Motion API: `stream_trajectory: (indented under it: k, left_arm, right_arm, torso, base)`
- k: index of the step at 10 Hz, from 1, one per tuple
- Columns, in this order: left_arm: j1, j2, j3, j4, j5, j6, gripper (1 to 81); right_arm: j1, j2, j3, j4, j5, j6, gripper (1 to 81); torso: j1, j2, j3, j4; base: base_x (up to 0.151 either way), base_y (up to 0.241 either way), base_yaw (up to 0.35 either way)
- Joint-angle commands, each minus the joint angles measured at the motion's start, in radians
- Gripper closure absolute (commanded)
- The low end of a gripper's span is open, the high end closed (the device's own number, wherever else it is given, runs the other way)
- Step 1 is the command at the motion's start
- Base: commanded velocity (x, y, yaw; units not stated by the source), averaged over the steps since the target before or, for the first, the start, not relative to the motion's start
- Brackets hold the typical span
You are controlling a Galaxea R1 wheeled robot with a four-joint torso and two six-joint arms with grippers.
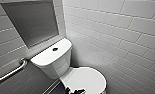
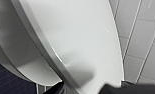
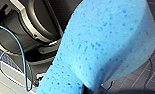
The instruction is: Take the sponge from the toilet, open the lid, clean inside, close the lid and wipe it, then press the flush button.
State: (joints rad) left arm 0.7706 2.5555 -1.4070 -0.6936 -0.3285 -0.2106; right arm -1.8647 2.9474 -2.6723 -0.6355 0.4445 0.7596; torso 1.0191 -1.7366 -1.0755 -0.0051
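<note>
Room: white-tiled corner. The wall [image 1: 113, 35] of brick-laid tile wraps behind and beside the toilet [image 1: 58, 62]. A flat, framed grey panel sits above the tank [image 1: 50, 56], and a steel grab bar [image 1: 11, 72] runs along the side wall.
Floor: dark small tiles [image 2: 3, 80] under the bowl.
Button [image 1: 55, 49]: dark and round, in the middle of the tank top, well apart from both grippers. Not yet pressed, I judge.
Lid [image 1: 88, 77]: lying flat over the bowl, glossy and bare.
Left gripper [image 1: 74, 91]: at the lid's near rim. In the left wrist view its dark fingers [image 2: 128, 89] stand parted with the rim running between them. Whether they press on it cannot be told.
Reason for that placing: I judge the rim is the one edge that offers purchase for lifting a smooth lid.
Right gripper [image 3: 93, 90]: closed on one end of the sponge [image 3: 105, 45].
Sponge: bright blue and pitted. Most of its body juts free of the grip, leaving a broad face for wiping.
Where it is held: over the dark floor, close to the robot's base [image 3: 30, 32] and away from the toilet. I judge this keeps it clear while the other arm works the lid.
Step in hand: the sponge is picked up and opening the lid is under way. Cleaning, closing, wiping and flushing are not yet done.
Risk: a glossy rim may slip from a shallow hold.
</note>
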Motion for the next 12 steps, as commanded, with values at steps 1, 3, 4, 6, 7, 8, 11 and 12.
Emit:
stream_trajectory:
  k: [1, 3, 4, 6, 7, 8, 11, 12]
  left_arm:
    - [-0.158, -0.069, 0.109, 0.013, -0.149, 0.020, 1.0]
    - [-0.156, -0.112, 0.167, -0.014, -0.198, 0.020, 1.0]
    - [-0.156, -0.115, 0.172, -0.017, -0.198, 0.019, 1.0]
    - [-0.168, -0.098, 0.160, -0.023, -0.198, 0.019, 1.0]
    - [-0.181, -0.092, 0.146, -0.047, -0.188, 0.019, 1.0]
    - [-0.191, -0.083, 0.143, -0.055, -0.182, 0.019, 1.0]
    - [-0.198, -0.078, 0.149, -0.066, -0.173, 0.019, 1.0]
    - [-0.201, -0.086, 0.157, -0.067, -0.173, 0.019, 1.0]
  right_arm:
    - [-0.052, -0.003, 0.000, -0.030, -0.058, -0.002, 81.1]
    - [-0.052, -0.003, 0.000, -0.029, -0.056, 0.000, 81.1]
    - [-0.051, -0.003, 0.000, -0.030, -0.056, 0.000, 81.1]
    - [-0.051, -0.003, 0.002, -0.030, -0.056, 0.000, 81.1]
    - [-0.049, -0.002, 0.006, -0.030, -0.056, -0.002, 81.1]
    - [-0.049, -0.002, 0.006, -0.030, -0.056, 0.000, 81.1]
    - [-0.045, 0.000, 0.008, -0.030, -0.056, 0.000, 81.1]
    - [-0.045, 0.001, 0.008, -0.030, -0.056, 0.000, 81.1]
  torso:
    - [0.000, 0.000, 0.000, 0.000]
    - [0.000, 0.000, 0.000, 0.000]
    - [0.000, 0.000, 0.000, 0.000]
    - [0.000, 0.000, 0.000, 0.000]
    - [0.000, 0.000, 0.000, 0.000]
    - [0.000, 0.000, 0.000, 0.000]
    - [0.000, 0.000, 0.085, 0.000]
    - [0.000, 0.000, 0.038, 0.000]
  base:
    - [0.000, 0.000, 0.000]
    - [0.000, 0.000, 0.000]
    - [0.000, 0.000, 0.000]
    - [0.000, 0.000, 0.000]
    - [0.000, 0.000, 0.000]
    - [0.000, 0.000, 0.000]
    - [0.000, 0.000, 0.000]
    - [0.000, 0.000, 0.000]
